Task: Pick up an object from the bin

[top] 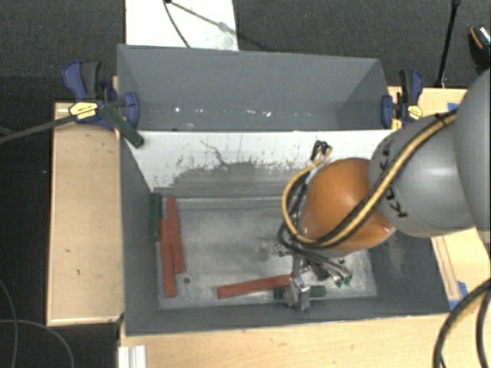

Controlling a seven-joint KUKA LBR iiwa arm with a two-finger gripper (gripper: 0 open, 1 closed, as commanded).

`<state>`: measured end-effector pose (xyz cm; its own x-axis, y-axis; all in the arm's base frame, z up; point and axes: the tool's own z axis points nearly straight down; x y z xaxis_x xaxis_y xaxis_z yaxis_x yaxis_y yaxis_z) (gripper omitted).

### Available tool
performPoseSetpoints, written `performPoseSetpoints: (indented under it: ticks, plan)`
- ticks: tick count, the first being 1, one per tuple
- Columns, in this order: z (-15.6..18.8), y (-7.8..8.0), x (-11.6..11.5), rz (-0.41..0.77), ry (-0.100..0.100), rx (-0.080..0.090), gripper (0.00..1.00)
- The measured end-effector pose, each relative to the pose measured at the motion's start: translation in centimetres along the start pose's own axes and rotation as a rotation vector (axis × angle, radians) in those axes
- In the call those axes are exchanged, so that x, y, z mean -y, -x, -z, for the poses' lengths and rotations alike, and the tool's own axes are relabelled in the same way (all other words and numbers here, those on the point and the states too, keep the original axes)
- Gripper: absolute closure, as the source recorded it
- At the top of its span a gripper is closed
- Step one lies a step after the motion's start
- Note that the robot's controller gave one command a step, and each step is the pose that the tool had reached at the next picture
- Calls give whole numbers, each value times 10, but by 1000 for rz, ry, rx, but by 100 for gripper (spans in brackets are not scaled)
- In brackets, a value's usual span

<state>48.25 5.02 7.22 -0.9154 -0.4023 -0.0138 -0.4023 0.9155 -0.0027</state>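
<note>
One reddish-brown bar (247,288) is laid flat along the front of the bin's (253,83) floor, its right end just at the gripper (299,296). The gripper is lowered there, presumably so that this near end can be taken. Whether it is spread or closed cannot be told. The bar is seen as long, slim and dull red. Two similar red bars (173,236) and a dark green strip (156,217) are ranged against the left wall, well apart from the gripper.

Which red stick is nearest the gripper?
The red stick along the front edge, right end by the gripper; the others lie against the left wall.
</note>
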Motion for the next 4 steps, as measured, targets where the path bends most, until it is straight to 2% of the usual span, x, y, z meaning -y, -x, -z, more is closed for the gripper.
performPoseSetpoints:
  ticks: [1,2,3,4]
  plan:
    - [0,21,-47,38,1,0,0]
    - [-2,17,-45,31,3,-9,100]
    - [7,18,-45,28,3,-7,100]
    - [52,21,-45,25,2,-7,100]
